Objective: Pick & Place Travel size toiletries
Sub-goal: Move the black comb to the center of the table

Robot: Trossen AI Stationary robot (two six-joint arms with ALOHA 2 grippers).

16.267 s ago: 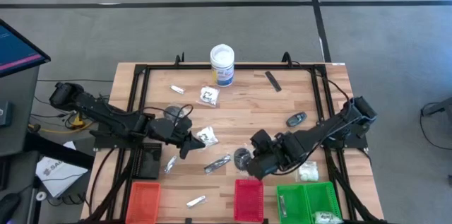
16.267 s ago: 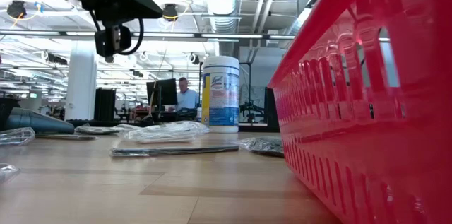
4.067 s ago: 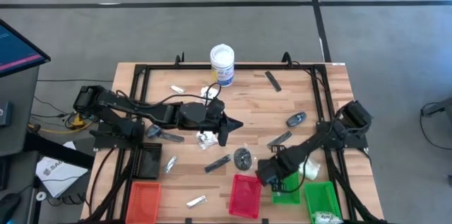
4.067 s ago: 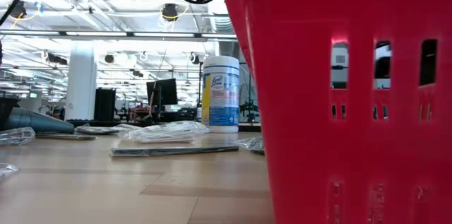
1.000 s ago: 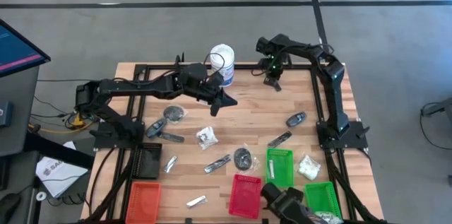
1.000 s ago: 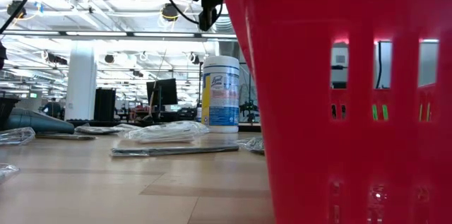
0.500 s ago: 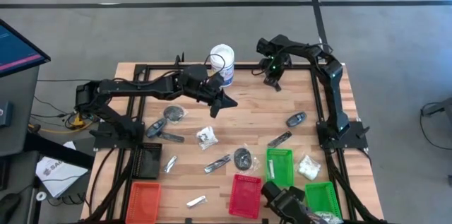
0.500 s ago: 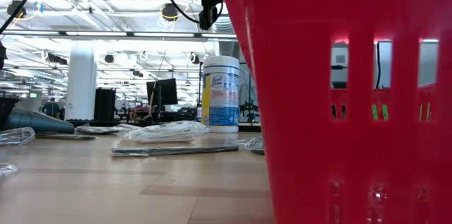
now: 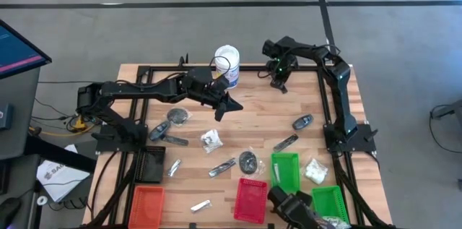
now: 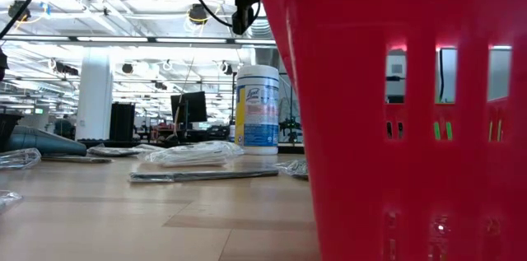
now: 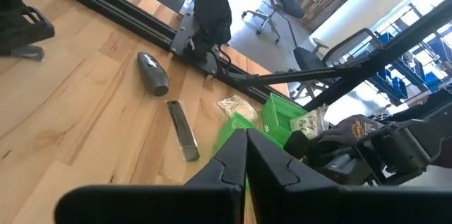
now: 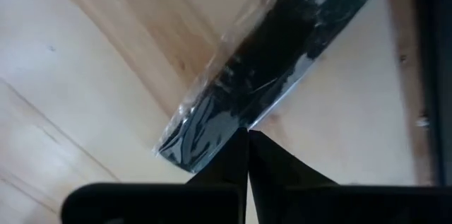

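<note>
Right wrist view: right gripper (image 12: 248,133) pressed together, tips meeting at the edge of a slim black stick in clear wrap (image 12: 265,68), nothing visibly pinched between them. High view: same gripper (image 9: 279,77) at the far edge of the table (image 9: 320,107), directly over that black stick (image 9: 280,85), close to the black frame rail (image 9: 253,68). Left of it on the far edge, white tub with blue label (image 9: 227,66).

Left gripper (image 9: 232,105) pressed together too, empty, hanging above bare wood near the tub, its arm reaching in from the left side. Left wrist view: closed tips (image 11: 246,139) aimed toward a dark oval item (image 11: 152,74), a silvery sachet (image 11: 182,130), a white packet (image 11: 232,106) and the green tray (image 11: 282,114).

Outward across the table, in the high view: dark oval item (image 9: 303,121) and silvery sachet (image 9: 286,142) on the right side; clear packet with white contents (image 9: 211,139) in the middle; dark round disc (image 9: 248,161) and another silvery sachet (image 9: 222,167) nearer the front; round disc in wrap (image 9: 178,116) and a dark stick (image 9: 173,140) on the left; small sachets (image 9: 173,167) and (image 9: 200,204) toward the front left. White packet (image 9: 315,172) lying just beside a green tray (image 9: 286,170). Along the front edge, orange tray (image 9: 146,204), red tray (image 9: 251,201) and a second green tray (image 9: 328,201).

Low view: red tray wall (image 10: 395,121) filling the right half, tub (image 10: 258,109) upright behind flat packets (image 10: 193,156).
</note>
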